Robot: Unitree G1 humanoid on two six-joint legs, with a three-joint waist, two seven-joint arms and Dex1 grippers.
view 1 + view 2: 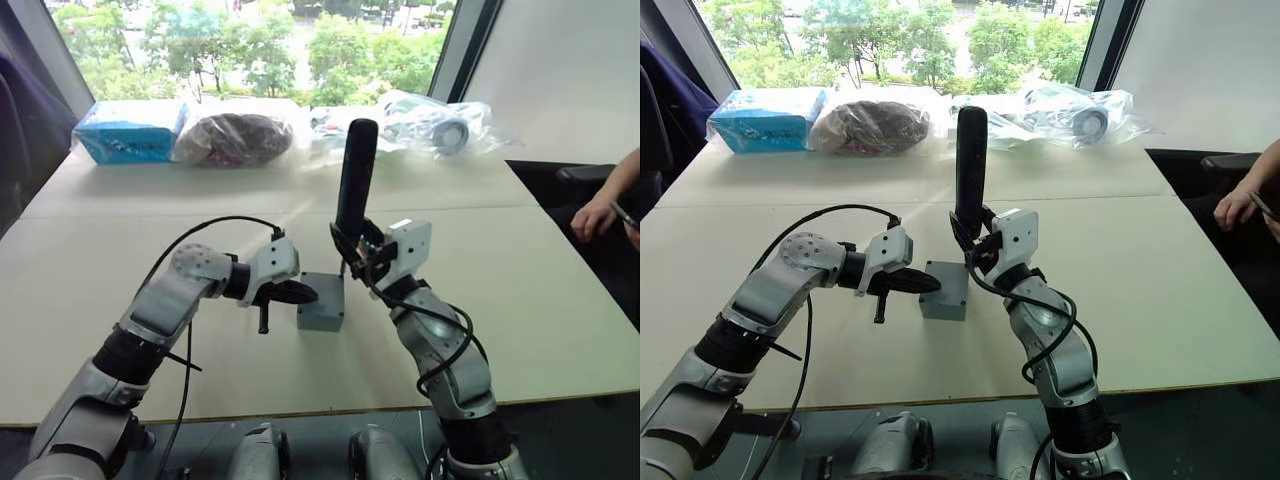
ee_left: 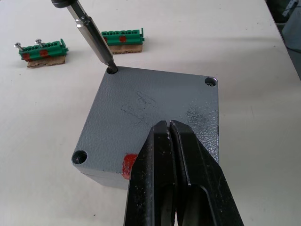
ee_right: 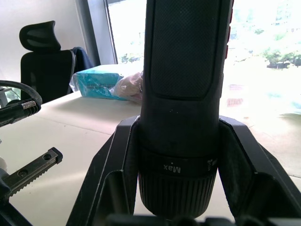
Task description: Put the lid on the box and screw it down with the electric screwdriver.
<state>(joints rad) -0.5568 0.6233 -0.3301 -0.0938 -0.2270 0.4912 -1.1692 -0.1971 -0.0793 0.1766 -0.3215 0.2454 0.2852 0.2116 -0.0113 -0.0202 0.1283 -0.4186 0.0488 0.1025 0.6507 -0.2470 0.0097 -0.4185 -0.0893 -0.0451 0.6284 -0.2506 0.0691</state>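
Observation:
The grey lid (image 2: 155,103) lies flat on top of the grey box (image 1: 322,305) in the middle of the table; a red mark shows at its near edge. My left gripper (image 2: 168,126) is shut, its tips resting on the lid's face. My right gripper (image 1: 356,252) is shut on the black electric screwdriver (image 1: 356,170), held upright over the box. The metal bit (image 2: 94,40) stands in one corner screw hole of the lid. Of the other corner holes in view, one has a screw in it and one looks empty.
Two small green parts (image 2: 43,47) (image 2: 123,37) lie on the table just past the box. A blue carton (image 1: 130,130) and plastic bags (image 1: 235,138) line the far edge. A person's hand (image 1: 598,212) rests at the table's right side.

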